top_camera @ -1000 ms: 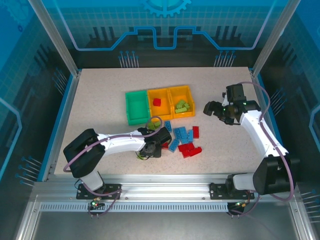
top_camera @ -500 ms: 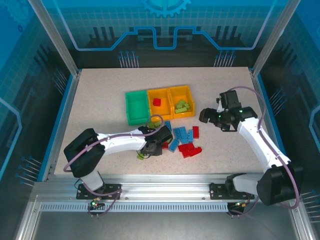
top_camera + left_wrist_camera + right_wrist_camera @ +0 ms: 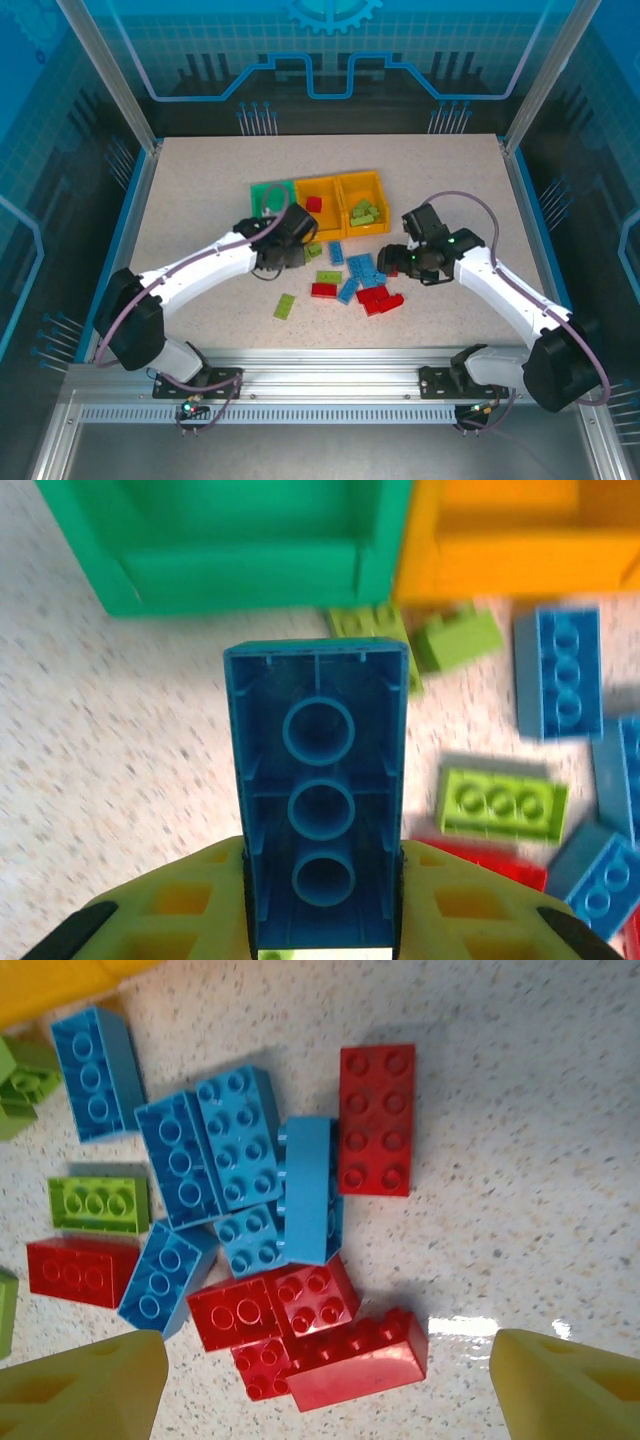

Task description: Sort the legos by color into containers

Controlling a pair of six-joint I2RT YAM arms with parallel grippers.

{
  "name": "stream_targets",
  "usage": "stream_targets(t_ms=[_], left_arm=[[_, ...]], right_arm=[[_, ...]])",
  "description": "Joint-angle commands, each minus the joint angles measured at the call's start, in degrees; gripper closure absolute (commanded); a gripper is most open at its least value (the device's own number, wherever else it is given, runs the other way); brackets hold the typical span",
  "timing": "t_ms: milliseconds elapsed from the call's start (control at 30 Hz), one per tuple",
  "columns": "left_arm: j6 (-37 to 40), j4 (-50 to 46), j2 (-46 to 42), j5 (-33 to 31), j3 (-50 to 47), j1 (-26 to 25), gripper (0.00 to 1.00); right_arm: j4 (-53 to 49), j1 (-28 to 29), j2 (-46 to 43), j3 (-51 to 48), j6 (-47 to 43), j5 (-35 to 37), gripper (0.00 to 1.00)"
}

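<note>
Legos (image 3: 358, 282) lie scattered at the middle of the bench (image 3: 190, 190), with bare surface wide to the left, right and far side. Left fingers (image 3: 170, 905) clamp a blue brick (image 3: 318, 780) just before the green bin (image 3: 240, 570); right fingers (image 3: 90, 1380) stand wide above the pile. Middle orange bin (image 3: 328, 192) holds one red brick (image 3: 314, 204), right orange bin (image 3: 360, 188) several lime bricks (image 3: 365, 213).

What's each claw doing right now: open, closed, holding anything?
Left claw: closed on a blue lego.
Right claw: open, holding nothing.
</note>
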Motion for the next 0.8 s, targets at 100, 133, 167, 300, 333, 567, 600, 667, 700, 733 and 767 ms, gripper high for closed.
stream_targets(t_ms=[100,133,167,300,333,567,600,667,700,733,767], left_arm=[[9.1,1.8,5.3,5.6,6.5,10.4,0.73],[9.7,1.8,6.5,6.3,7.6,11.5,0.73],[10.4,1.5,8.1,6.6,8.9,12.4,0.73],[11.4,2.2,12.8,7.8,12.0,15.3,0.73],[11.4,2.5,13.8,8.4,12.5,15.9,0.73],[10.5,4.5,18.9,9.7,15.3,18.1,0.73],[10.4,4.6,19.5,10.1,15.7,18.1,0.73],[10.2,4.8,20.3,10.7,16.3,18.1,0.72],[10.1,4.8,20.6,10.8,16.6,18.1,0.72],[10.0,4.9,20.7,10.8,16.5,18.1,0.72],[10.0,5.1,20.7,10.7,16.3,18.1,0.71]], right_arm=[[2.1,7.8,-0.2,-1.5,5.1,2.8,0.16],[2.2,8.9,0.2,-1.5,5.9,3.2,0.16],[1.9,9.9,0.9,-1.5,7.0,3.7,0.16],[1.0,12.2,3.9,-0.8,9.9,5.0,0.16],[1.0,12.6,4.5,-0.4,10.6,4.9,0.16],[3.6,17.5,9.8,2.5,17.2,1.6,0.18],[3.5,18.1,10.6,2.7,17.9,1.7,0.18],[3.2,18.8,11.9,2.4,18.9,2.3,0.18],[3.0,18.9,12.3,2.3,19.0,2.6,0.18],[2.4,19.0,12.6,2.3,18.7,3.0,0.18],[1.6,19.2,12.6,2.5,18.2,4.0,0.19]])
